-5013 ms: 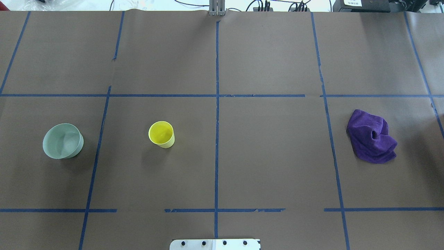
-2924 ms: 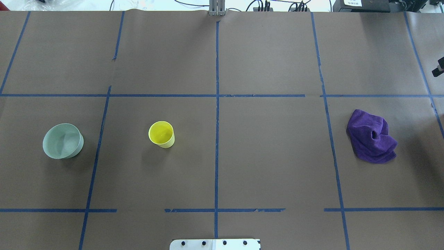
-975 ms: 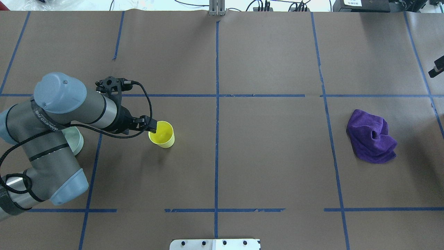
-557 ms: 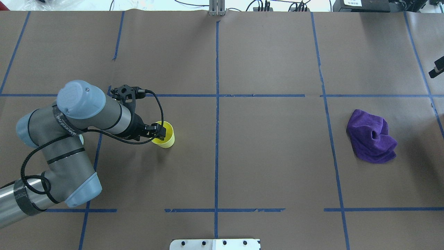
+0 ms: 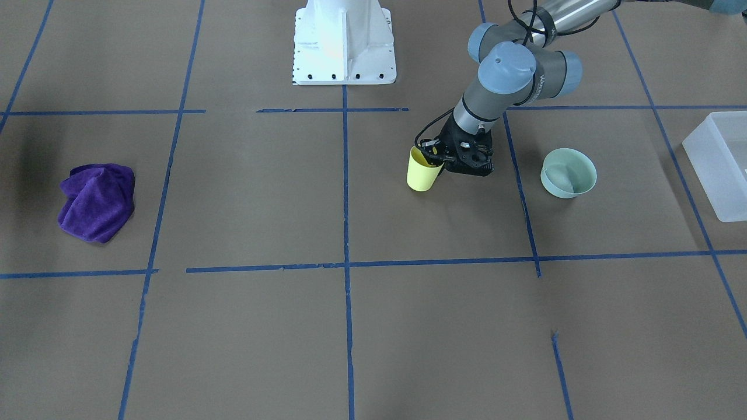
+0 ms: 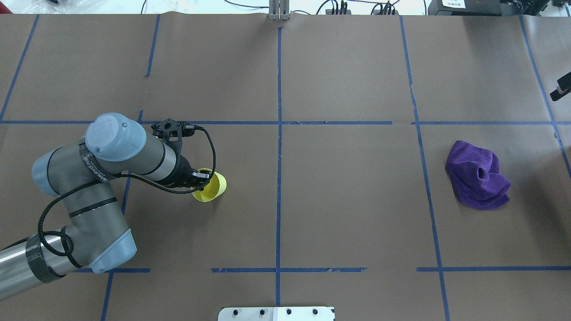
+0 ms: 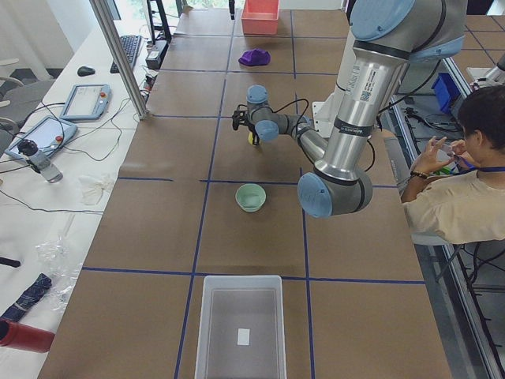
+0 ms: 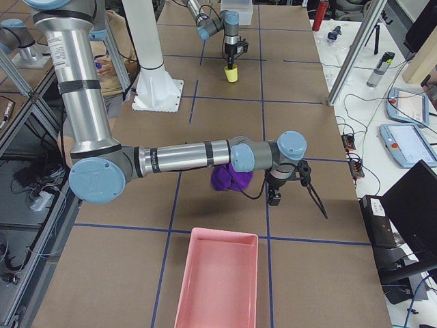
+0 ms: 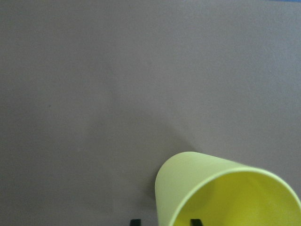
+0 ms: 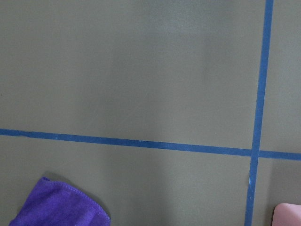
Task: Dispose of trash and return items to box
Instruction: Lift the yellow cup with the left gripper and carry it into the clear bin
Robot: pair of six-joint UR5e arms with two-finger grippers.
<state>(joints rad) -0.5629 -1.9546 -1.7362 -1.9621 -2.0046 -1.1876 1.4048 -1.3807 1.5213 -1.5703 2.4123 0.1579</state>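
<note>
Yellow cup (image 5: 421,175), mint bowl (image 5: 569,173), purple cloth (image 5: 96,201), blue-taped brown table (image 5: 262,192).

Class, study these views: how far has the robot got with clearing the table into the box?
Nothing looks done yet: the box holds no cup, bowl or cloth. In hand: the left gripper appears shut on the yellow cup at its rim, and the cup is tilted. Left to do: carry the cup to the box, then deal with the green bowl and the purple cloth, both lying on the table.

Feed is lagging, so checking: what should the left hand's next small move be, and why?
Probably lift straight up: the left hand seems to pinch the yellow cup at its rim, the cup tilts, and the box lies past the green bowl.
</note>
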